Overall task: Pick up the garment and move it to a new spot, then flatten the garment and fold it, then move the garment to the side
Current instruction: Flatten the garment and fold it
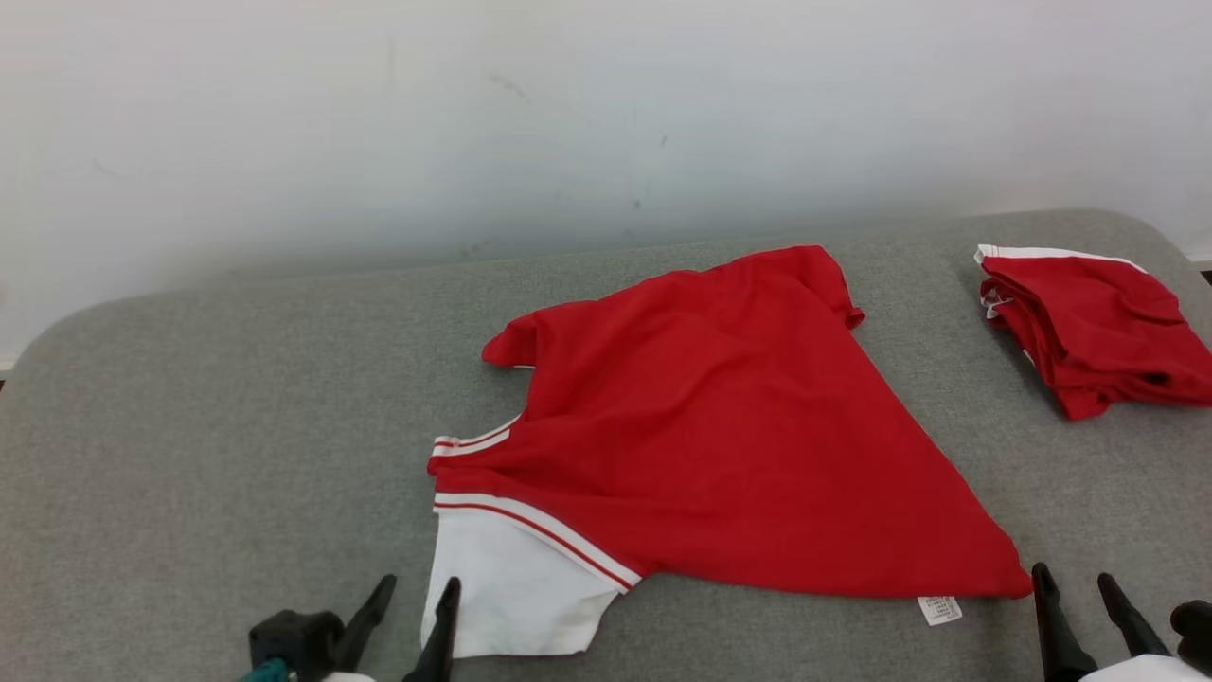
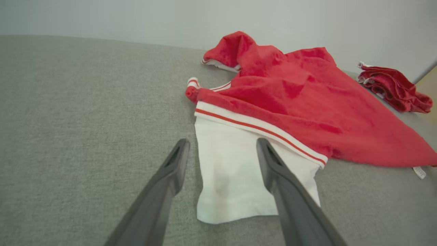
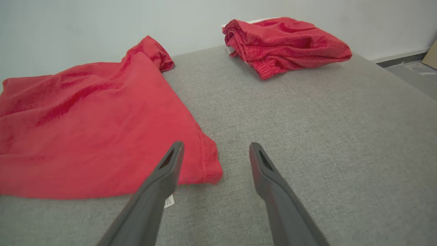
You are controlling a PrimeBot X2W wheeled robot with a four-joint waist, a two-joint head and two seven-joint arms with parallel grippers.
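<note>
The garment [image 1: 720, 426], a red shirt with a white sleeve [image 1: 511, 587], lies spread but not quite flat in the middle of the table [image 1: 189, 426]. Its long axis runs from left to right in front of the robot. The near edge goes from the white sleeve at the garment's near-left end to a pointed red corner at its near-right end, where a small white label [image 1: 939, 609] sticks out.

The left hand [image 1: 420, 581] is at the white sleeve. In the left wrist view one finger stands over the white cloth and the other over bare table just beside the sleeve's edge. The right hand [image 1: 1074, 573] is just beside the red corner. In the right wrist view one finger is over that corner and the other is over bare table. Both hands are spread wide and hold nothing.

I judge that each hand is about equally near to its own end, so a grasp with two hands on the near edge looks natural.

The table is covered with grey woven cloth and has rounded corners. Well to the right of the garment, on the far side, lies a second red garment [image 1: 1098, 327], folded. Behind the garment rises a plain pale wall [image 1: 379, 114] with a few small marks.
</note>
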